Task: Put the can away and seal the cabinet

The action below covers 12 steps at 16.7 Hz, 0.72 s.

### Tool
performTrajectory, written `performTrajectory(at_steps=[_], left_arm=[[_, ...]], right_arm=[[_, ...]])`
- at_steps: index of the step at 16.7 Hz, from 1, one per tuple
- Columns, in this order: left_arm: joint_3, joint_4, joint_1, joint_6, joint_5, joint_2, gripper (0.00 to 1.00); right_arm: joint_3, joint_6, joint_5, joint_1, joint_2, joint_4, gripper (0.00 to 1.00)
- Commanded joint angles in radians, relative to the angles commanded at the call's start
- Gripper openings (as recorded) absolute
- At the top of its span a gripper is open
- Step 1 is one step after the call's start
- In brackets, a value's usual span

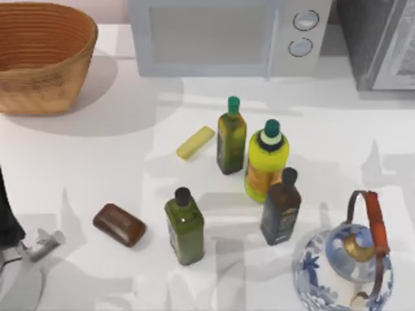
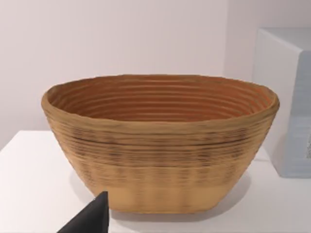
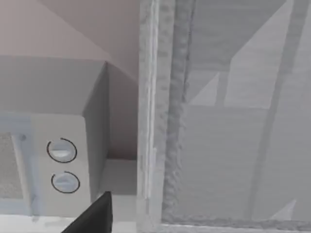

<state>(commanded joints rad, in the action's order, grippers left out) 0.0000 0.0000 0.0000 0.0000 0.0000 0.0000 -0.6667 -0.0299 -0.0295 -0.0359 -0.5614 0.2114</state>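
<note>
No can stood on the table [image 1: 97, 155], so it was probably stored already. The cabinet [image 3: 233, 145] door seemed closed; both grippers' jaws could not be told.

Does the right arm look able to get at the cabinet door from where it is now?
Probably yes. The right wrist view faces the cabinet from close by, and nothing stands between them. The microwave sits beside the cabinet, off to one side, and does not seem to block the way.
</note>
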Motion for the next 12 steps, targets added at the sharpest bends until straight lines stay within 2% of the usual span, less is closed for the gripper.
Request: performTrajectory(at_steps=[3,6,9,12], left_arm=[[0.0,0.0,0.0,0.0,0.0,0.0,1.0],[0.0,0.0,0.0,0.0,0.0,0.0,1.0],[0.0,0.0,0.0,0.0,0.0,0.0,1.0],[0.0,0.0,0.0,0.0,0.0,0.0,1.0]], right_arm=[[0.303,0.005,0.015,0.012,0.255,-0.098,1.0],[0.518,0.016,0.025,0.023,0.435,-0.169,1.0],[0.638,0.027,0.029,0.033,0.537,-0.205,1.0],[0.667,0.03,0.03,0.036,0.561,-0.211,1.0]])
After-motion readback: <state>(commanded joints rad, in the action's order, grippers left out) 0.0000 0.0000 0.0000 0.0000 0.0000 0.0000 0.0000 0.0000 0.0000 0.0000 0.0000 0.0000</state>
